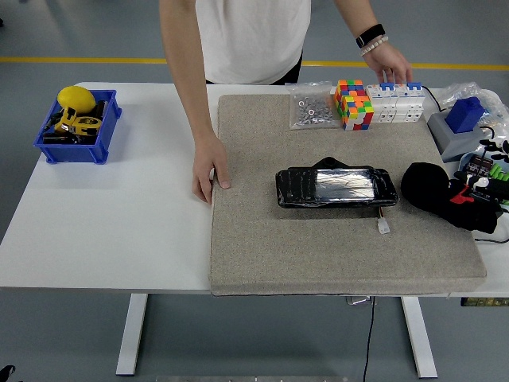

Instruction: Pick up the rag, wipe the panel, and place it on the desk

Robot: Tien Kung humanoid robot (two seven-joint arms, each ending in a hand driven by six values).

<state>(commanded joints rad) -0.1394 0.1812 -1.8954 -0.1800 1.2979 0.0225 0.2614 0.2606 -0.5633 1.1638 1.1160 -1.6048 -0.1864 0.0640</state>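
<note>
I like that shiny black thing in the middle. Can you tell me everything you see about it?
The black panel is a long, flat, glossy slab with rounded corners and a small bump on its far edge. Light glints off its middle, as if it were wrapped in clear film. It lies flat on the grey felt mat, lengthwise left to right. A thin cable with a small white plug comes out near its right front corner. No hand touches it.
</note>
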